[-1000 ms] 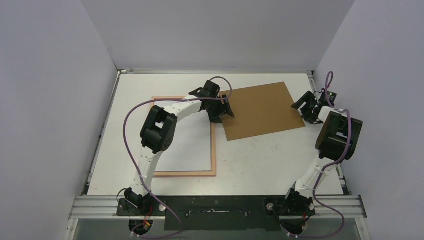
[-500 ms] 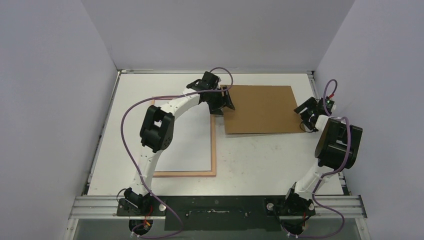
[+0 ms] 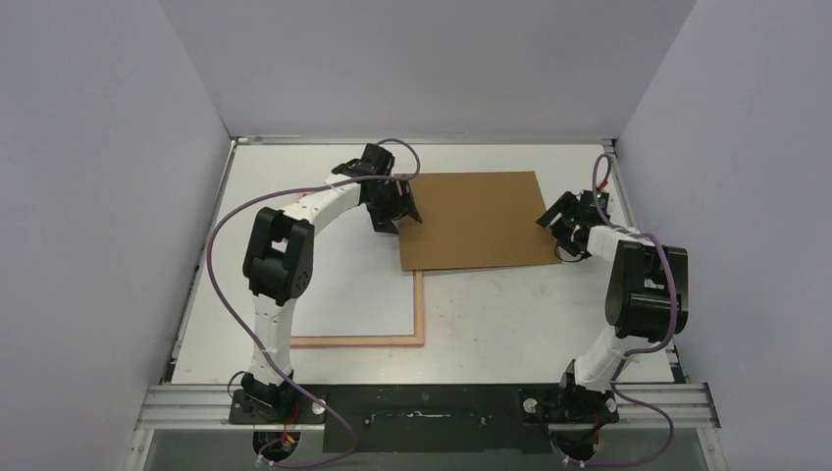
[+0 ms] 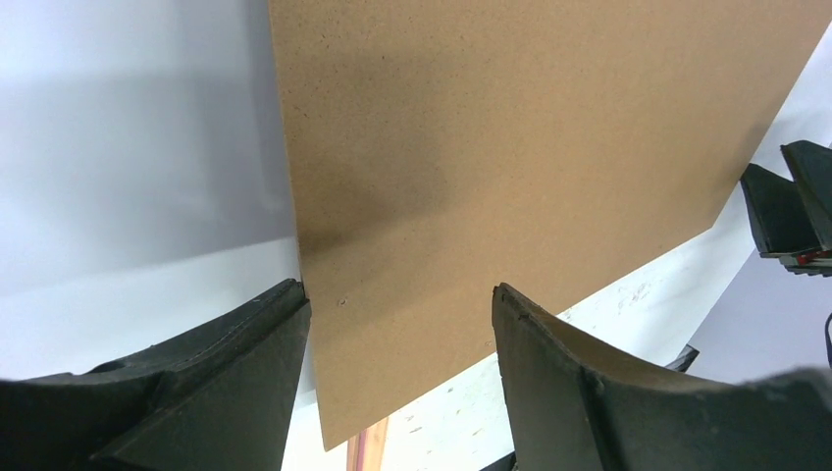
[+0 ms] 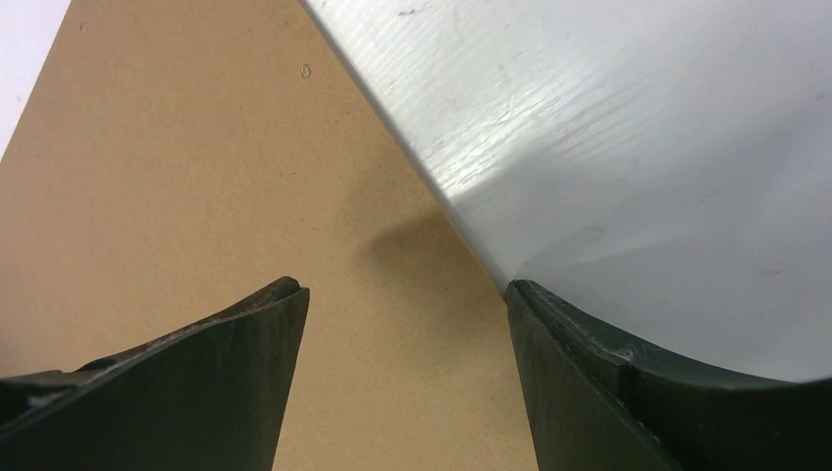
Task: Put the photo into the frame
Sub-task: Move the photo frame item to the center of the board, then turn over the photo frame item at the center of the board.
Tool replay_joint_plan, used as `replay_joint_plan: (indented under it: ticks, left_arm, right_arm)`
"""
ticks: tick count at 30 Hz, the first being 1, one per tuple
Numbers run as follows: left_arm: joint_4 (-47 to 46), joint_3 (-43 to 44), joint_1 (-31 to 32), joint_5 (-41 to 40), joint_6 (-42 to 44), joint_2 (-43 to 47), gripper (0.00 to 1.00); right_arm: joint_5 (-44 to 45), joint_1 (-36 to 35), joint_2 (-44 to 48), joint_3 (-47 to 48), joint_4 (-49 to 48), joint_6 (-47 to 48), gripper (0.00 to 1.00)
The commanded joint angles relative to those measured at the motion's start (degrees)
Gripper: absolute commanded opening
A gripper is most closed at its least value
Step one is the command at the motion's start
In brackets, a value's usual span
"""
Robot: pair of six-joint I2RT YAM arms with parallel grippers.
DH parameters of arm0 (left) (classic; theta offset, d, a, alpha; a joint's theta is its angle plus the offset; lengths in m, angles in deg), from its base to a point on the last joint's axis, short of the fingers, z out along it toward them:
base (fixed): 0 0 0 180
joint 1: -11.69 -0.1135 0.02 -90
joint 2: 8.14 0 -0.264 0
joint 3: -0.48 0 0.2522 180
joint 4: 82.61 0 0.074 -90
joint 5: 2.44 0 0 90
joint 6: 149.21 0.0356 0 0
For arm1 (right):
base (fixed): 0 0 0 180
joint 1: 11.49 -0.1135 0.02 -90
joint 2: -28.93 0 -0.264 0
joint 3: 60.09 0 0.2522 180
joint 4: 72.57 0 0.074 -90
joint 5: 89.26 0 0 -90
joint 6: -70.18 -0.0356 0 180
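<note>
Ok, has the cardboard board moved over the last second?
Yes. The board has slid left toward the frame, which has stayed put. It lay just right of the frame before and now covers its far right corner.

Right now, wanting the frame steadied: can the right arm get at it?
Probably not easily: the right gripper sits at the right edge of the brown board, and that board plus the left gripper lie between it and the frame.
</note>
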Motion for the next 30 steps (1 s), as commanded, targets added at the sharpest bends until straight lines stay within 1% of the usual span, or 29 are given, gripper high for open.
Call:
replay_joint_plan:
  ticks: [1, 4, 6, 9, 12, 16, 20, 24, 27, 30]
  left_arm:
    - [-7.2, -0.5, 1.2, 8.0, 0.2, 6.3, 0.65]
    - [-4.7, -0.6, 0.6, 6.1, 2.2, 6.7, 0.65]
    - [-2.7, -0.8, 0.2, 3.0, 4.0, 6.9, 0.66]
    - [0.0, -2.0, -0.7, -0.4, 6.0, 7.1, 0.69]
    - [-0.4, -4.8, -1.3, -1.7, 7.4, 7.4, 0.72]
    - [-0.9, -7.5, -1.4, -1.8, 8.3, 7.5, 0.75]
    - [-1.4, -9.1, -1.5, -0.8, 7.9, 8.1, 0.75]
    - [-0.3, -9.9, -2.0, -1.9, 8.1, 8.4, 0.75]
    - [-0.9, -10.7, -2.4, 0.3, 8.1, 8.7, 0.75]
    - [0.0, -11.2, -2.7, 0.5, 9.2, 9.6, 0.75]
  right_arm:
    - [-10.0, -4.3, -0.1, -2.5, 9.6, -5.2, 0.74]
    - [-8.3, -4.4, 0.7, -1.5, 11.9, -2.7, 0.74]
    - [-6.3, -4.6, 2.1, -0.2, 13.8, -0.4, 0.75]
    - [-2.6, -4.7, 4.7, 0.5, 15.3, 1.7, 0.76]
    - [-1.5, -4.8, 5.3, 0.9, 15.7, 3.0, 0.77]
    - [-1.1, -5.2, 3.5, 1.0, 16.8, 4.0, 0.76]
    - [-0.9, -5.3, 3.4, -0.2, 16.3, 4.4, 0.76]
    - [-0.8, -5.3, 3.2, -0.2, 16.9, 5.4, 0.76]
    - [-0.8, -5.3, 3.2, -0.4, 17.2, 5.8, 0.76]
    - [-0.7, -5.3, 3.2, -0.5, 17.5, 6.1, 0.76]
